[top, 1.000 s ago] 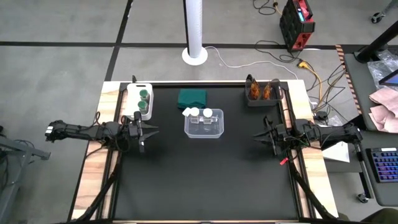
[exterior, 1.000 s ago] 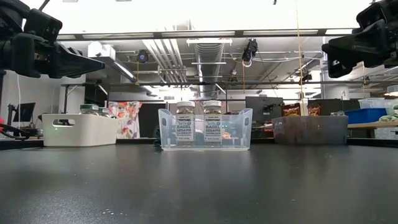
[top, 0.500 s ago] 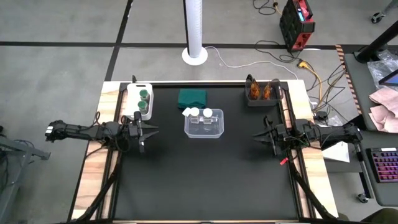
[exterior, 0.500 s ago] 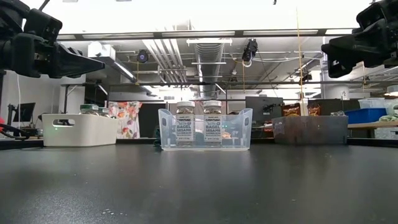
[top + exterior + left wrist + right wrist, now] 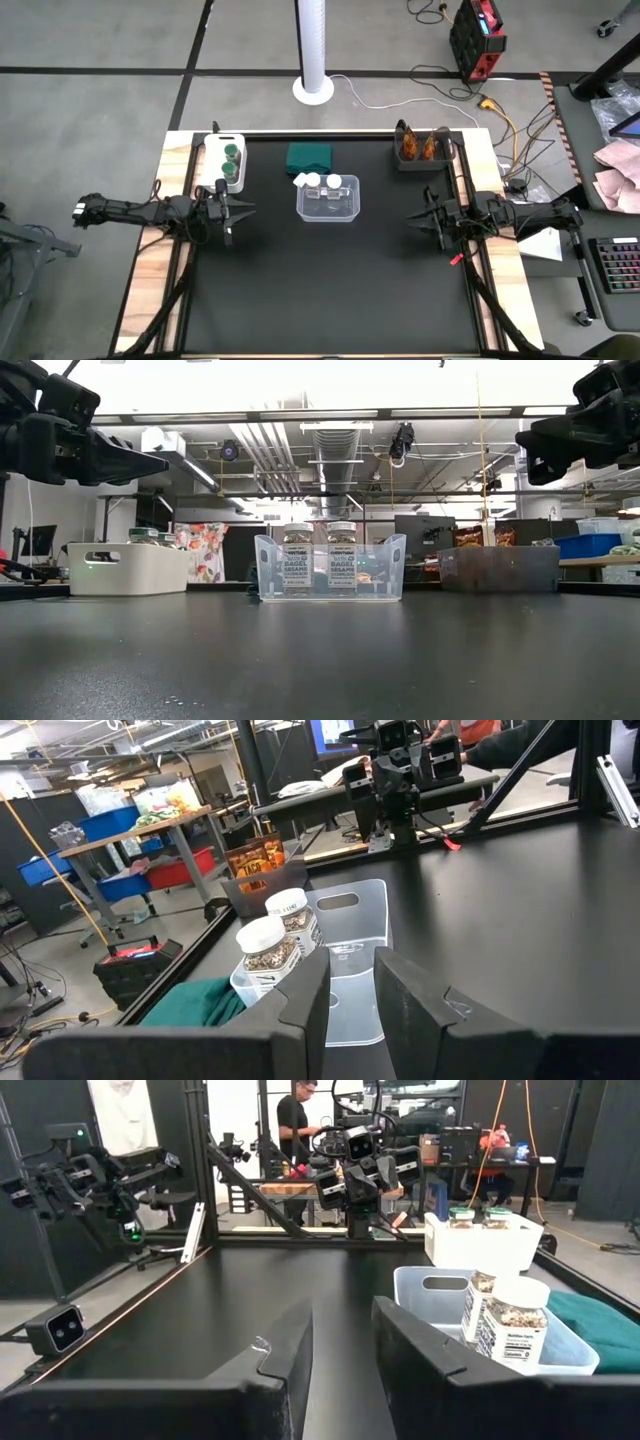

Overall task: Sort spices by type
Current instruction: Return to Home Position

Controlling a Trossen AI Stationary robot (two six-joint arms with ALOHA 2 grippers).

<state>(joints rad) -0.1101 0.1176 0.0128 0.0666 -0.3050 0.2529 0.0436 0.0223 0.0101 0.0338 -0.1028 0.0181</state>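
Observation:
White-lidded clear spice jars (image 5: 323, 182) stand in the far end of a clear plastic bin (image 5: 328, 208) at mid-table; they also show in the left wrist view as jars (image 5: 268, 945). Two green-lidded jars (image 5: 231, 160) sit in a white bin (image 5: 216, 147) at the far left. Orange-red packets (image 5: 420, 146) stand upright in a dark bin (image 5: 400, 162) at the far right. My left gripper (image 5: 243, 210) hovers level at the table's left edge and my right gripper (image 5: 414, 218) at its right edge. Both are open by a narrow gap with nothing between the fingers.
A dark green folded cloth (image 5: 310, 157) lies behind the clear bin. The black tabletop (image 5: 330, 290) stretches bare toward the near edge. A white pole base (image 5: 313, 88) stands on the floor beyond the table. A person shows far off in the right wrist view.

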